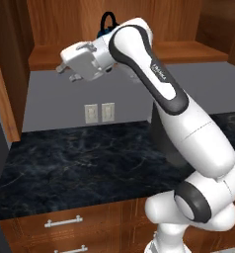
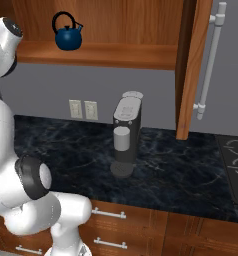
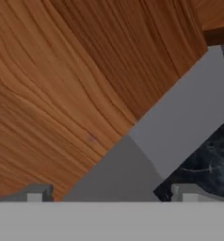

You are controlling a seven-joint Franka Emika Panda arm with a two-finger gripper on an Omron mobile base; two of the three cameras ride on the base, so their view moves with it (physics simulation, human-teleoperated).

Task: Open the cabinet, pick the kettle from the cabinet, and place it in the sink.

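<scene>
Left base view: arm (image 1: 161,84) has tiny writing, unreadable; gripper (image 1: 65,73) spread wide, empty, near cabinet (image 1: 65,20) w/ kettle (image 2: 67,33).

base views: behind arm, share counter (image 1: 90,158) | hand view: close on wood

Blue kettle (image 2: 67,36) in open cabinet (image 2: 106,54)
</scene>
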